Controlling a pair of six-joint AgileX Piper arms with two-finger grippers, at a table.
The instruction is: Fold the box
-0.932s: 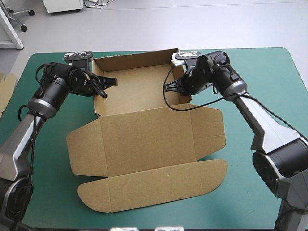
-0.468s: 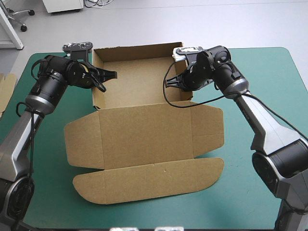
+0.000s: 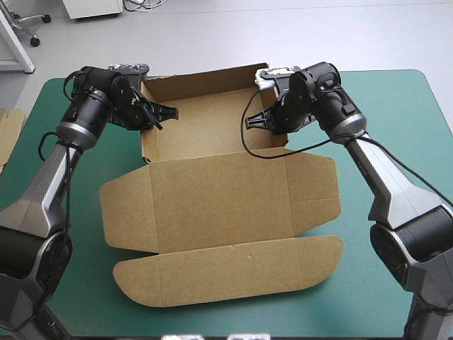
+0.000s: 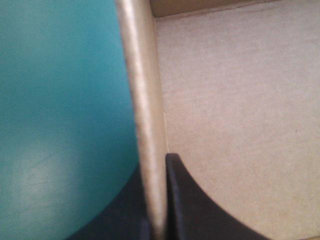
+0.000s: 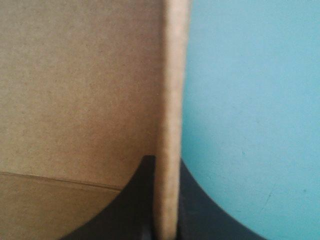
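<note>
Brown cardboard box (image 3: 219, 205) on teal-green bench (image 3: 396, 92), far half raised as open tray, lid and flaps flat toward near edge. Left hand (image 3: 159, 113) all but closed, pinching left side wall; right hand (image 3: 258, 122) likewise pinching right side wall, one finger inside, one outside

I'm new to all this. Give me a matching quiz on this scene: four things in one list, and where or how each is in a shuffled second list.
1. left end effector
2. right end effector
3. lid
4. spare board

A. flat on the table, nearer the robot
B. shut on the right wall of the box
C. at the table's left edge
D. shut on the box's left wall

Pairs: 1-D, 2-B, 3-A, 4-C.
</note>
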